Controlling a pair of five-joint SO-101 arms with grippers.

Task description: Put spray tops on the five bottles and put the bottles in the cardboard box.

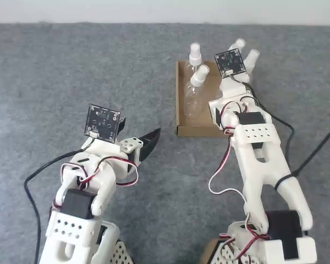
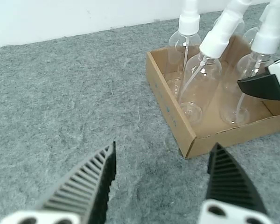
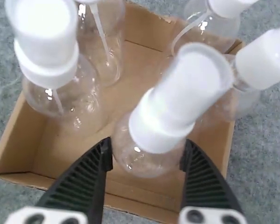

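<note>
On the left side, the left arm is raised over the grey, felt-like tabletop (image 1: 71,66). The left pincer (image 2: 165,148) hangs above the bare cover with its two black fingers (image 2: 91,182) wide apart, and nothing is between them. It is near the front left corner of the cardboard box (image 2: 170,112) but does not touch it. A black cable (image 1: 36,179) runs from this arm down to the lower edge of the high view.

More to the right, in the far middle of the tabletop, lies the cardboard box, a low open tray of brown card. The clear bottles (image 1: 195,104) are there, and each one that I can see carries a white spray top (image 1: 196,53). In the right wrist view I count five bottles. Two stand upright at the left side of the box, one behind the other. One more stands at the far side of the box. For the bottle most to the right (image 3: 266,58), I cannot tell if its base is inside the box or at its wall.

On the right side, the right arm stretches forward over the box. The right pincer (image 3: 147,144) is lowered into the front part of the box, with one ribbed finger (image 3: 91,172) at each side of the middle bottle (image 3: 140,163). Both fingers are near the round body of this bottle, but the pincer is not clamped on it. The spray top of this bottle leans toward the wrist camera.
</note>
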